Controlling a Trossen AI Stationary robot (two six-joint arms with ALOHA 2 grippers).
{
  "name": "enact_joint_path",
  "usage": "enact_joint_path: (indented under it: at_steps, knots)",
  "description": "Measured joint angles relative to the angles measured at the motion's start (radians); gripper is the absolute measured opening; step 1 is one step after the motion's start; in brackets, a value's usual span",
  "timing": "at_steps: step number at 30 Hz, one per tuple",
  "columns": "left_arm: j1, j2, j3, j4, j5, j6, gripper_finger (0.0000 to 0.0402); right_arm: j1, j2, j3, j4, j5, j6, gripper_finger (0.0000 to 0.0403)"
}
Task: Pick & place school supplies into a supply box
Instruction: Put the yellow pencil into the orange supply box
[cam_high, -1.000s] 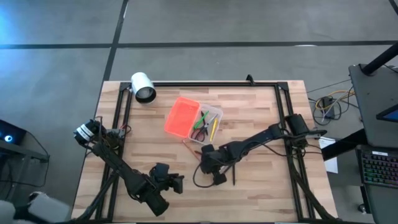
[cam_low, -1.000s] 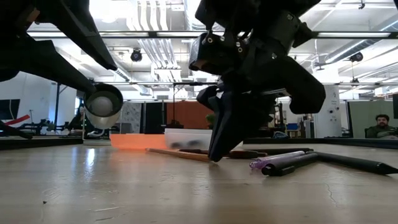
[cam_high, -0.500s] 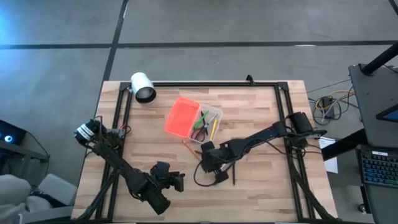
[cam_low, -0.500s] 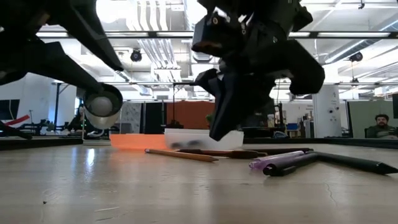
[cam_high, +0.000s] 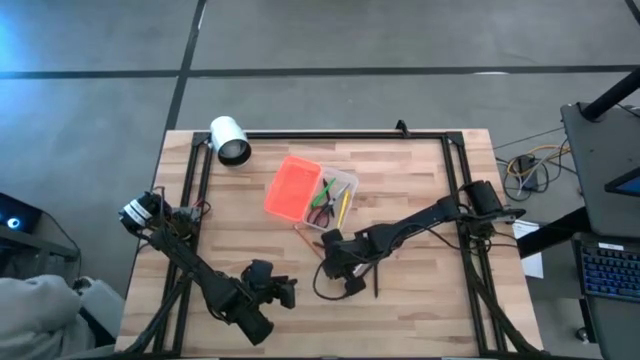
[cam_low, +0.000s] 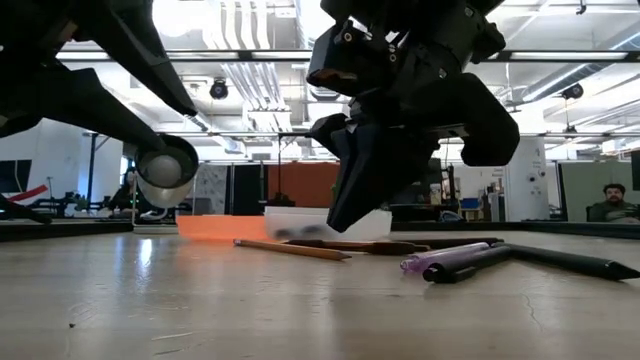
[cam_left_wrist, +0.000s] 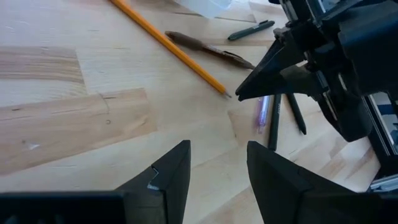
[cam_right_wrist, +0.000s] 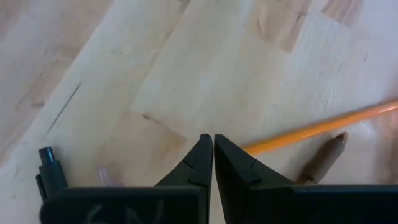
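Observation:
The supply box stands open past mid-table: orange lid (cam_high: 293, 188), clear tray (cam_high: 338, 194) with red-handled scissors, a green highlighter and a yellow pencil inside. An orange pencil (cam_low: 290, 248) (cam_right_wrist: 323, 127) lies flat on the wood in front of the box, with a brown pen (cam_left_wrist: 208, 46) beside it. A purple pen (cam_low: 450, 258) and dark pens (cam_high: 375, 280) lie farther right. My right gripper (cam_low: 335, 226) (cam_right_wrist: 212, 138) is shut and hangs just above the table by the pencil's tip. My left gripper (cam_left_wrist: 217, 155) is open, low at the near side (cam_high: 285, 292).
A white cylinder (cam_high: 230, 140) lies at the far left corner beside the black frame rail (cam_high: 330, 135). Bare wood stretches left of the box and along the near edge. A person sits in the room behind (cam_low: 612, 200), and a grey sleeve shows at the near left (cam_high: 40, 320).
My right gripper has risen from the tabletop beside the orange pencil's tip and now hangs a short way above it, tipped a little. The pencil and pens lie where they were.

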Motion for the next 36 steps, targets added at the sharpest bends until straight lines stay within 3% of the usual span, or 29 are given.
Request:
enact_joint_path:
  at_steps: [8,20,36]
  knots:
    - [0.002,0.0,-0.001,0.013,0.0,-0.008,0.014,0.0,0.049,-0.001,0.005,0.0,0.009,0.0008]
    - [0.002,0.0,-0.002,0.019,0.0,-0.009,0.014,-0.005,-0.034,0.006,-0.033,0.002,-0.012,0.0008]
    - [0.004,0.0,-0.007,0.018,0.0,-0.013,0.014,-0.014,0.012,0.0,-0.043,0.017,-0.044,0.0009]
